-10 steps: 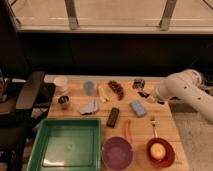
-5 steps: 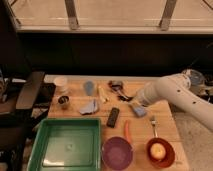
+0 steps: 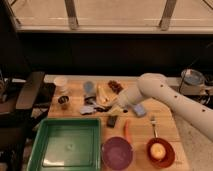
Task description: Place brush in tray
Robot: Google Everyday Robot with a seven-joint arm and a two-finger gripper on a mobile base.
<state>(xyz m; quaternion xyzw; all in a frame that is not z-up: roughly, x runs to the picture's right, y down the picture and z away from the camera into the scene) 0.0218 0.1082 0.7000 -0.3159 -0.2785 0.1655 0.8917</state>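
While the gripper (image 3: 113,107) is hovering just past the far right corner of the green tray (image 3: 65,146), I cannot tell if its claw is released or clenched. The brush (image 3: 101,105) is there, near the tray's far rim: slim, dark-handled. I am judging the handle the best place for the grip to be, avoiding the flat black block (image 3: 112,120), then lifting over the raised plastic rim.

We're seeing a wooden table top (image 3: 141,125), pale and matt. The green tray (image 3: 65,145) looks like smooth plastic with a bit of sheen, same for the purple bowl (image 3: 117,152). The arm (image 3: 175,100) has a smooth white shell, slightly glossy, and its gripper (image 3: 109,106) sits over the table's middle.
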